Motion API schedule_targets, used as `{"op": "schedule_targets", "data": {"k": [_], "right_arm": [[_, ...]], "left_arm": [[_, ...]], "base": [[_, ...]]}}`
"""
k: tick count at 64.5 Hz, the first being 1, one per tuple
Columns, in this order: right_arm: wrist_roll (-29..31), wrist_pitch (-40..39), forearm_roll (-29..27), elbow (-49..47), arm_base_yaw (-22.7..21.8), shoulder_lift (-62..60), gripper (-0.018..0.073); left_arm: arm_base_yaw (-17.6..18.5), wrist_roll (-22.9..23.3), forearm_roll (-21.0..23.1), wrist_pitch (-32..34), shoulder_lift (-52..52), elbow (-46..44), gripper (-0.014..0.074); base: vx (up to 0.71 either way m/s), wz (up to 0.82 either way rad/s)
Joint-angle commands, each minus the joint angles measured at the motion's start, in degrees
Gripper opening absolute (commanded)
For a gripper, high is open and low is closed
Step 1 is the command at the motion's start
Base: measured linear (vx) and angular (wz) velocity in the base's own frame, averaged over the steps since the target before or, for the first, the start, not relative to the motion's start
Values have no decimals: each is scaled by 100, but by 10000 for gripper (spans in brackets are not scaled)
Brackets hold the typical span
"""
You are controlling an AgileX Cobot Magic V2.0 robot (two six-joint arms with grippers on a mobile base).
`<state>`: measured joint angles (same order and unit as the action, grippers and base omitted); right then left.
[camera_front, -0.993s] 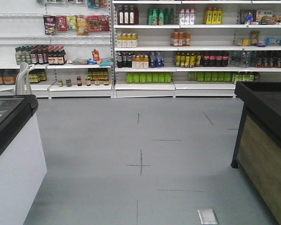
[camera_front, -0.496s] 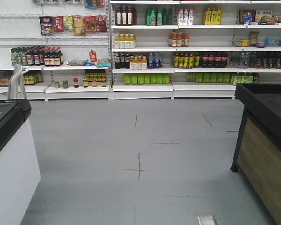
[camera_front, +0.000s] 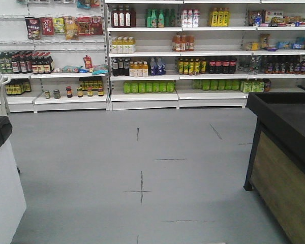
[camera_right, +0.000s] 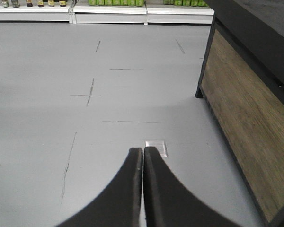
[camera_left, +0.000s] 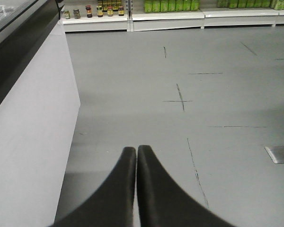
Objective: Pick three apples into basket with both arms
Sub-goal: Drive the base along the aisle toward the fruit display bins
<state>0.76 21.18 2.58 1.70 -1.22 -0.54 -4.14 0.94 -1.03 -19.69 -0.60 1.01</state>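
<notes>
No apples and no basket show in any view. My left gripper (camera_left: 136, 149) is shut with nothing between its black fingers, hanging above the grey floor beside a white cabinet (camera_left: 28, 137). My right gripper (camera_right: 143, 150) is likewise shut and empty, poised over the floor just in front of a small metal floor plate (camera_right: 156, 146). Neither arm appears in the front view.
Store shelves (camera_front: 142, 51) full of bottles and jars line the far wall. A white cabinet with a black top (camera_front: 0, 173) stands at the left. A black-topped counter with a wooden side (camera_front: 284, 173) stands at the right. Grey floor (camera_front: 142, 168) with taped marks lies between.
The front view has swung to the right: the shelves and the white cabinet have slid left in the picture, and more of the right counter shows.
</notes>
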Motion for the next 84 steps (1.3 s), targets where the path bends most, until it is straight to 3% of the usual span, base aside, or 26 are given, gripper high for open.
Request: {"op": "schedule_targets", "data": {"k": [1, 54, 84], "right_arm": [[2, -424, 21, -7, -20, -8, -1], [2, -408, 21, -7, -20, -8, -1], [2, -430, 21, -7, -20, -8, -1]], "left_arm": [[37, 16, 19, 329, -84, -138, -8], [37, 16, 19, 329, -84, -138, -8], [37, 16, 19, 329, -84, -138, -8]], "base": [[17, 9], [20, 6], [15, -28]]}}
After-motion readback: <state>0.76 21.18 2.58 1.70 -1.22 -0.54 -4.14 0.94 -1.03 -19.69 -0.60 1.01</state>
